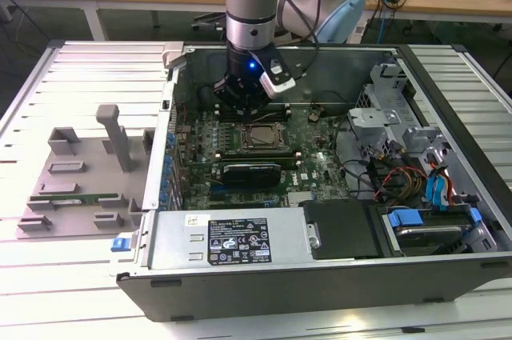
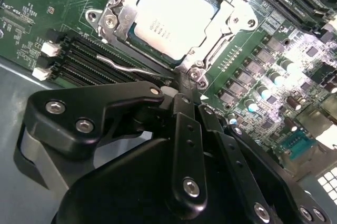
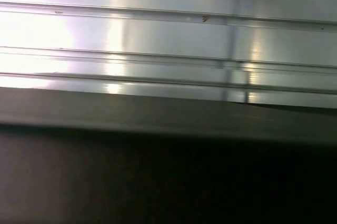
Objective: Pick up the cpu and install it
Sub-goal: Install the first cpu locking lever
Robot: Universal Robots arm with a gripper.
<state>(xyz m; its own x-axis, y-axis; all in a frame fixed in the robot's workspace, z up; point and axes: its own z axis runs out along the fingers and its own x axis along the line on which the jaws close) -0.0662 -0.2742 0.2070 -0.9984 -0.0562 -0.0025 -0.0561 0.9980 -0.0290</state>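
Observation:
The cpu, a square chip with a silver-grey top, lies flat in the motherboard socket, and the metal frame sits around its edges. In the exterior view the cpu shows in the middle of the green board inside the open computer case. My gripper hangs just off one corner of the socket, its black fingers drawn together with nothing seen between them. A thin metal lever runs along the socket's side close to the fingertips. In the exterior view my gripper stands low over the board just behind the socket.
Black memory slots flank the socket. A grey fixture tray with a green memory stick lies at the exterior view's left. The power supply box and drive cage crowd the case. Ribbed metal fills the first wrist view.

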